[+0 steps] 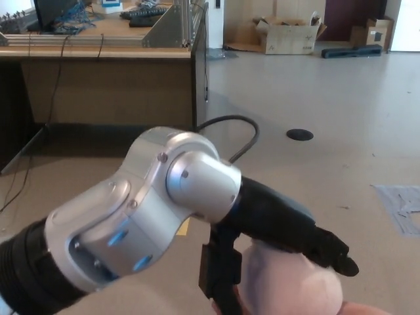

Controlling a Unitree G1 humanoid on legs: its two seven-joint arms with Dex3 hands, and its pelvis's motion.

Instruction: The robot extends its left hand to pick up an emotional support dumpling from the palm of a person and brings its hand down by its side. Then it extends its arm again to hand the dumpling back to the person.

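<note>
Pale and round, the dumpling [292,285] sits at five o'clock in the view, on a person's palm [367,308]. Black left hand [275,252] clamps over it, thumb at its seven o'clock side, fingers [331,252] across the top.

one robot hand [275,230], the left, at near centre. one pale dumpling [289,285] near the bottom edge. one person's hand [367,308], only a sliver showing at the near right corner. one wooden desk [98,72] at far left. two cardboard boxes: one [289,34] far centre, one [378,31] far right. one round floor plate [300,134]. one black cable [230,128].
</note>
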